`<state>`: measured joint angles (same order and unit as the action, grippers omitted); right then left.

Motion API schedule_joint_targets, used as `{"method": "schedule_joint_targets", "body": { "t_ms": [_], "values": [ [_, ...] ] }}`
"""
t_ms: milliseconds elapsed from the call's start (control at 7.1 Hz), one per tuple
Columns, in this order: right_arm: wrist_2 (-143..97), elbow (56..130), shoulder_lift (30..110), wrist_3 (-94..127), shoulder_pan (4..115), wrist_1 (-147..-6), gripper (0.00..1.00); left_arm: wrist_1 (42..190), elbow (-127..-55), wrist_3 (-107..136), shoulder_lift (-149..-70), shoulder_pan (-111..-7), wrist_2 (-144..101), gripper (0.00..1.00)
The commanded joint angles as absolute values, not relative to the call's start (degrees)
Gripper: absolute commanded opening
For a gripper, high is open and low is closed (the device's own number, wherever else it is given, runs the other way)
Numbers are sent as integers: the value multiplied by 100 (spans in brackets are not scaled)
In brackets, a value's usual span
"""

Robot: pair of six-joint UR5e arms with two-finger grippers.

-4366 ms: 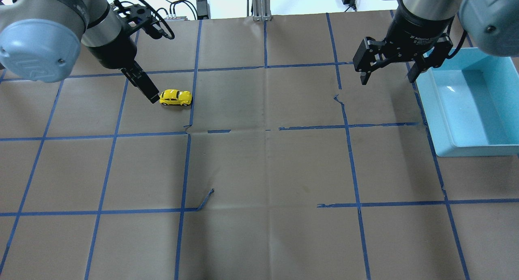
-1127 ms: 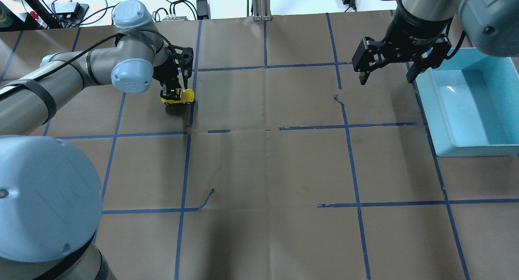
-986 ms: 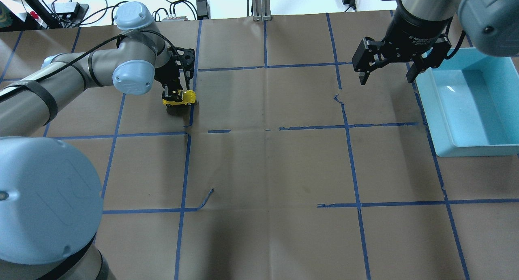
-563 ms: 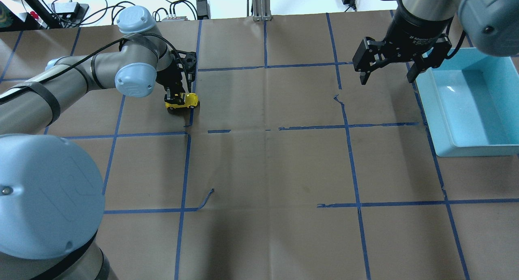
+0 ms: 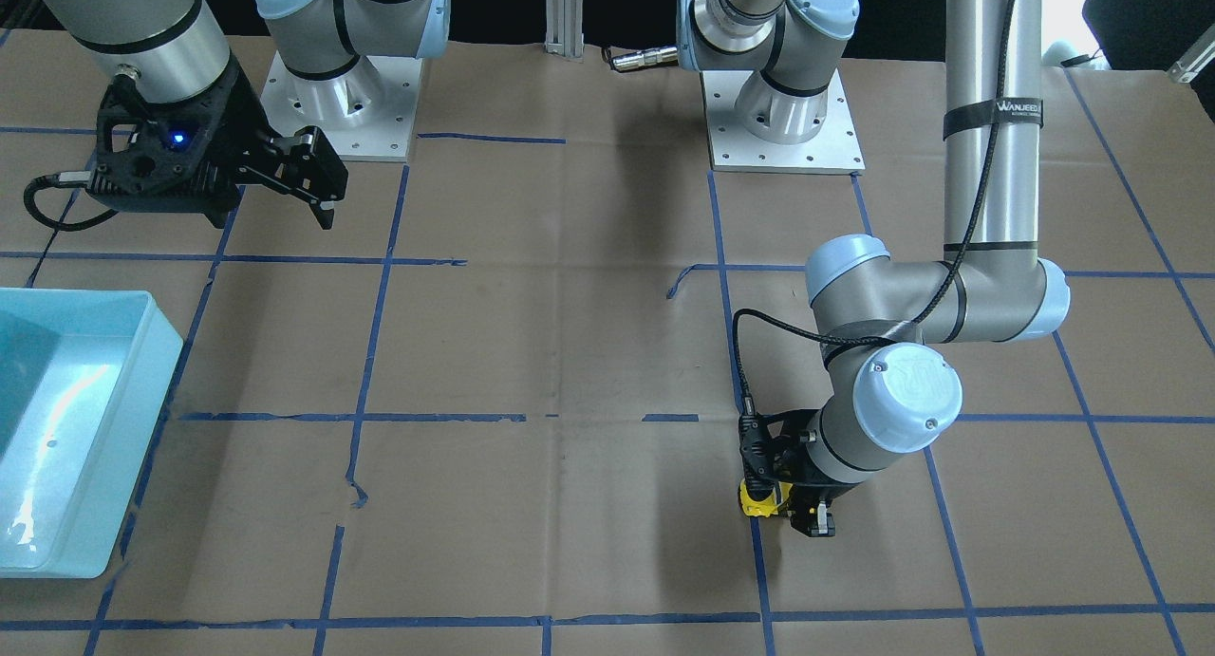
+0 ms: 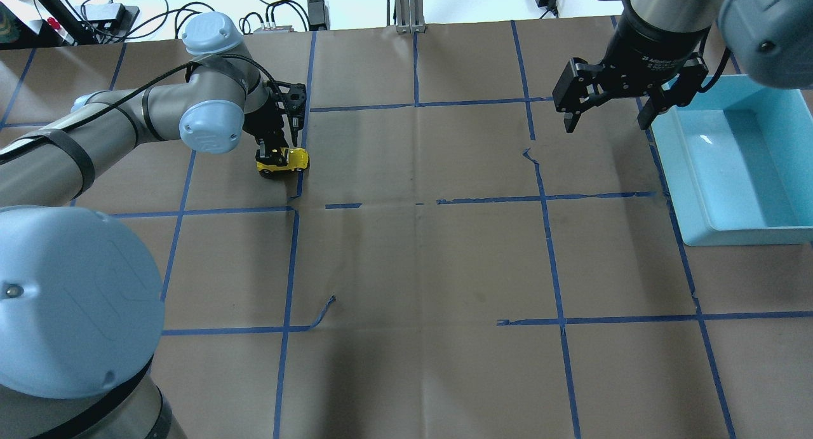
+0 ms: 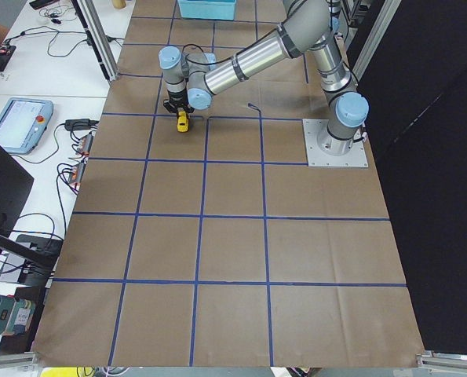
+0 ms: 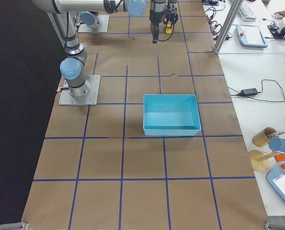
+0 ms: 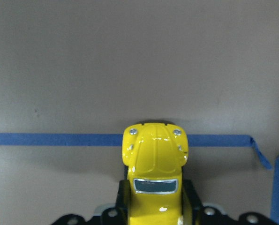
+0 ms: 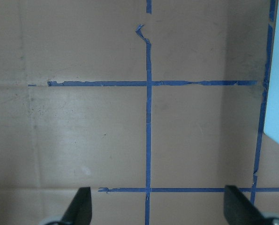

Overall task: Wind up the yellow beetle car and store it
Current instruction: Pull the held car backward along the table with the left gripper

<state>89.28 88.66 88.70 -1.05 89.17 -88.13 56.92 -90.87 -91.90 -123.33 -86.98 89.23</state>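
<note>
The yellow beetle car sits low at the table surface, on the left side near a blue tape line. My left gripper is shut on its rear half. In the left wrist view the car points away from the camera, with the black fingers on both its sides. The car also shows in the front-facing view under the left gripper. I cannot tell whether its wheels touch the paper. My right gripper is open and empty, hovering high on the far right; it shows open in its wrist view.
A light blue bin stands at the right edge of the table, right beside the right gripper; it also shows in the front-facing view. Brown paper with a blue tape grid covers the table. A loose curl of tape lies front centre.
The left arm has swung round; its gripper, which stood beside the car, is now shut on the car's rear. In the last second the car shifted slightly right. The right arm has not moved.
</note>
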Motion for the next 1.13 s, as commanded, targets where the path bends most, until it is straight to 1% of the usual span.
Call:
{"method": "schedule_joint_targets", "body": {
  "t_ms": [0, 986],
  "values": [
    [8921, 8859, 8877, -88, 8921, -8815, 100, 5687, -9088, -9185, -12331, -8684, 8930, 0],
    [8921, 8859, 8912, -70, 8921, -8807, 100, 5660, -9097, -9369, -12322, -8517, 8938, 0]
  ]
}}
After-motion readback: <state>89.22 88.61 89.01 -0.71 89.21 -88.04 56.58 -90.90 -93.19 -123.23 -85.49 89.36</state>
